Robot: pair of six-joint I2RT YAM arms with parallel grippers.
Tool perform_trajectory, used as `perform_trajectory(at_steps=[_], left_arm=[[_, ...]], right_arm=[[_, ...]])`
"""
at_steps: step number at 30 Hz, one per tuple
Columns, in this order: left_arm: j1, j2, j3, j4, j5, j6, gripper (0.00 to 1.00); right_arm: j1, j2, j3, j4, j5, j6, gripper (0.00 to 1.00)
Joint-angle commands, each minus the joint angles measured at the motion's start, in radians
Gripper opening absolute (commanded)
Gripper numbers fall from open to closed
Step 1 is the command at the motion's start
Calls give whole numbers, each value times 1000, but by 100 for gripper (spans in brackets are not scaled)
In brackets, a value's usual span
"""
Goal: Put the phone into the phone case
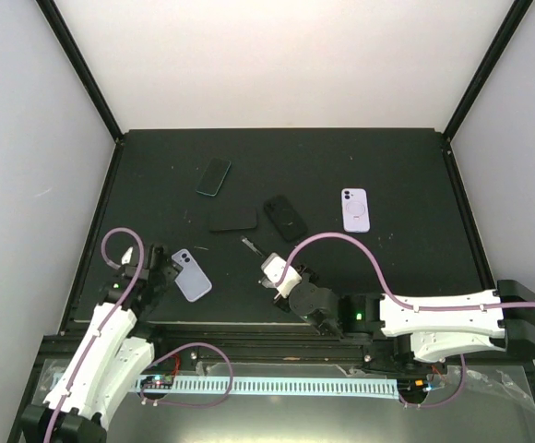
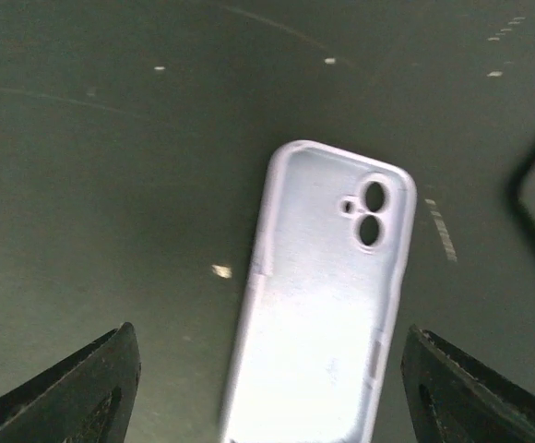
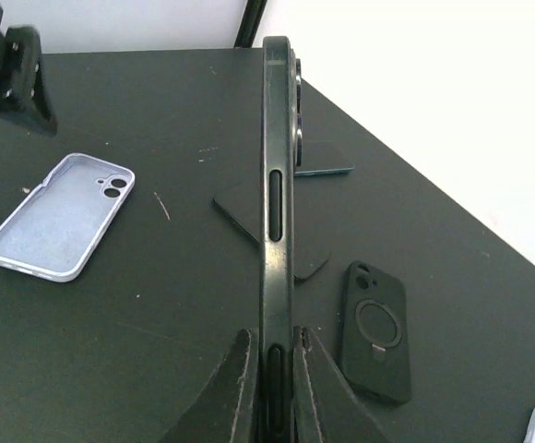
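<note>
The case lies hollow side up on the bench, between the fingers of the left claw, which stand wide apart, clear of it. The right claw is clamped on the phone, held on edge, well right of the case.
</note>
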Motion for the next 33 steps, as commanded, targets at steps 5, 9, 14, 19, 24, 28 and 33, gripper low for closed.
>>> perform_trajectory(at_steps=[5, 9, 14, 19, 24, 28, 33], left_arm=[[19, 158, -72, 117, -70, 58, 62], [20, 233, -78, 188, -63, 80, 50], [22, 283, -102, 291, -16, 111, 48], [23, 335, -114, 341, 6, 127, 45], [23, 372, -123, 369, 31, 146, 37], [23, 390, -111, 360, 36, 178, 27], [23, 393, -119, 373, 41, 211, 15]], right_arm=[[1, -32, 65, -35, 56, 137, 1], [1, -35, 72, -57, 53, 170, 1], [-1, -31, 75, -81, 52, 206, 1], [-2, -26, 75, -96, 60, 217, 1], [-3, -36, 76, -115, 65, 234, 1], [-5, -60, 77, -131, 67, 253, 1], [-27, -83, 52, -124, 77, 252, 1]])
